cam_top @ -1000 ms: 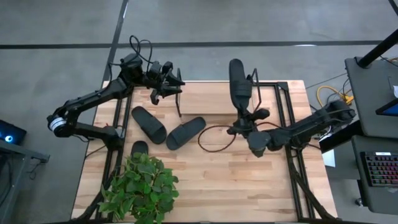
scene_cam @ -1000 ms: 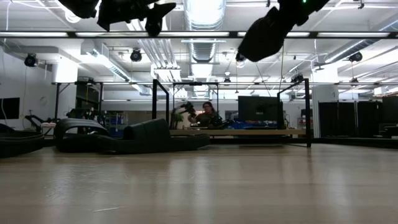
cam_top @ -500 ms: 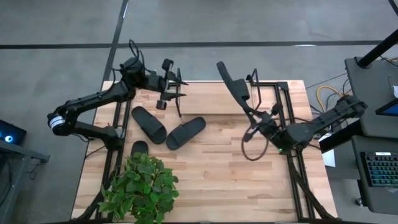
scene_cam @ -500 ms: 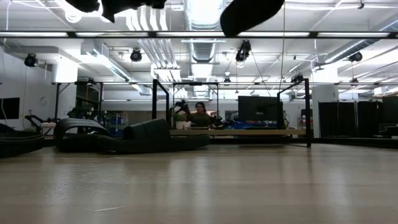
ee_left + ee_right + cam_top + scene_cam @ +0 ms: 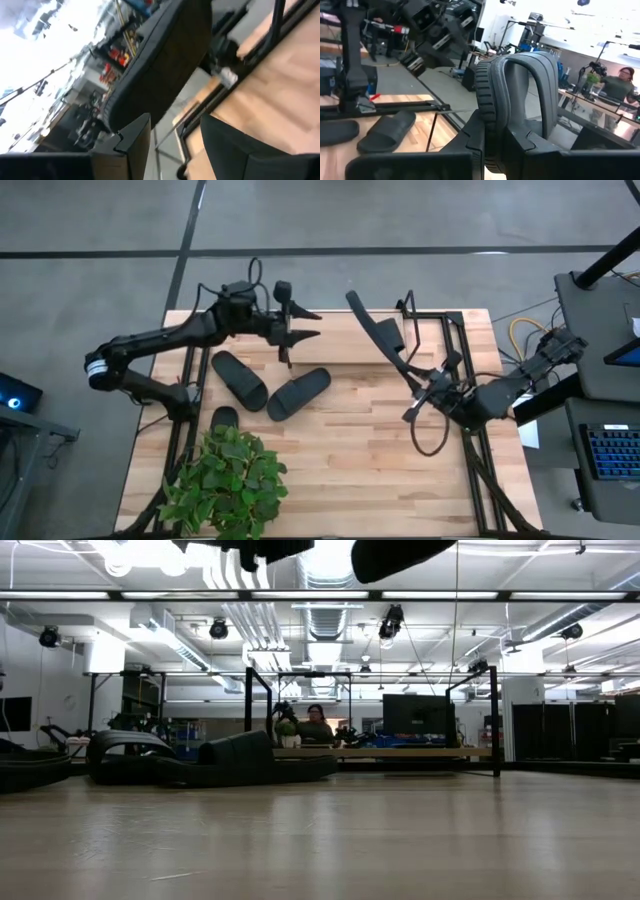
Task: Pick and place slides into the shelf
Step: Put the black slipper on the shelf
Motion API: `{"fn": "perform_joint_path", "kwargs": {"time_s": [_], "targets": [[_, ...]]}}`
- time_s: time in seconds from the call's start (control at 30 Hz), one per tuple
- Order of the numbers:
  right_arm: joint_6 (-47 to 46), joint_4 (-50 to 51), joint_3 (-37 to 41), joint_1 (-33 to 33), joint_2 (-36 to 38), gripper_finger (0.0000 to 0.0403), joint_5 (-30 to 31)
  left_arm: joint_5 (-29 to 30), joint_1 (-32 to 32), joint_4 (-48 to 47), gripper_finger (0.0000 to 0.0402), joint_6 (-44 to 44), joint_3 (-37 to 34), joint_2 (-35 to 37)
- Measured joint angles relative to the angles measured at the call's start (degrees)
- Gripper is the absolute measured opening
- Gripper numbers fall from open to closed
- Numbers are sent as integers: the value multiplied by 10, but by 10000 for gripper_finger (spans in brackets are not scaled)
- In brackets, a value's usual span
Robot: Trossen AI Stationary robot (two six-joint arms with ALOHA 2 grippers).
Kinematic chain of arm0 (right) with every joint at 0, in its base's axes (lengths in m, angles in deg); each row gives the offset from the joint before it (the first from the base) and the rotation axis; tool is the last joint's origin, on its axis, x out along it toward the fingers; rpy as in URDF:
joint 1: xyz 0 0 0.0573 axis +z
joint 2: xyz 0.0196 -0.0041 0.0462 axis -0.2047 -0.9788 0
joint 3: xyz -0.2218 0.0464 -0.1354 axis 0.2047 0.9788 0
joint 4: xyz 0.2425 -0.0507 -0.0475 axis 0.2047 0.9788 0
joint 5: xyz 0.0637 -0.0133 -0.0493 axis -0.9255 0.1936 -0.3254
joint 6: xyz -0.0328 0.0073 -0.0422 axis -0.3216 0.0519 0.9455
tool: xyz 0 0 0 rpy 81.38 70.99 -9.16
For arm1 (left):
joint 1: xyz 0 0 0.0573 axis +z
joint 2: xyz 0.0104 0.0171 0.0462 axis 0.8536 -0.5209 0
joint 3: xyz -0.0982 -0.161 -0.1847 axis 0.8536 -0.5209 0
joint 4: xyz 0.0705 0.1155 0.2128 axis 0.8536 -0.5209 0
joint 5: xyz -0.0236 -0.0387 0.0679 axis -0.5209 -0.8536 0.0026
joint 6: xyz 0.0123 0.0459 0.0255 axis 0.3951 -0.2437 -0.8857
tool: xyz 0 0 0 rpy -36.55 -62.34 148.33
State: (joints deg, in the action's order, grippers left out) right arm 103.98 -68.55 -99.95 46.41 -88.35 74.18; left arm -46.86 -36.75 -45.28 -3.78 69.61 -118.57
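My right gripper (image 5: 414,378) is shut on one black slide (image 5: 374,326), which it holds high over the table's right half; in the low view the slide (image 5: 400,554) shows at the top edge. Two slides (image 5: 238,378) (image 5: 298,392) lie sole-down on the table's left half. A third slide (image 5: 225,417) lies half hidden by a plant. The shelf (image 5: 287,356) stands at the table's far middle; the low view shows its board (image 5: 380,752). My left gripper (image 5: 300,326) is open and empty, raised by the shelf's left end. My right gripper pinches one end of the slide's sole (image 5: 487,125) between its two fingers: one finger (image 5: 470,137) on the underside, the other (image 5: 522,142) on the foot side below the strap (image 5: 532,65). The slide is lifted clear and stands out beyond the fingers, slanting toward the far left.
A potted green plant (image 5: 225,480) stands at the near left corner. Black frame rails (image 5: 462,370) run along the table's left and right sides. A cable loop (image 5: 430,438) hangs by my right gripper. A person (image 5: 316,725) sits in the room beyond the table.
My right gripper has gone up and toward the table's right edge with the slide. The slide has turned from broadside to edge-on in the high view, and has risen to the low view's top edge. My left gripper has gone right, toward the shelf.
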Motion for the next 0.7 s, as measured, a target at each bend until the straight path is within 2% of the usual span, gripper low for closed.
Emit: {"fn": "perform_joint_path", "kwargs": {"time_s": [0.13, 0.27, 0.4, 0.7], "targets": [[-33, 42, 0, 0, 1, 24, 0, 33, -11, -65, 172, -47, 57, -33], [-75, 90, 0, 0, 3, 24, -6, 57, -16, -101, 215, -60, 103, -61], [-104, 112, 0, 0, 3, 24, -49, 109, -23, -104, 253, -70, 130, -84], [-105, 145, 0, 0, 3, 24, -54, 127, -55, -110, 262, -66, 154, -121]]}}
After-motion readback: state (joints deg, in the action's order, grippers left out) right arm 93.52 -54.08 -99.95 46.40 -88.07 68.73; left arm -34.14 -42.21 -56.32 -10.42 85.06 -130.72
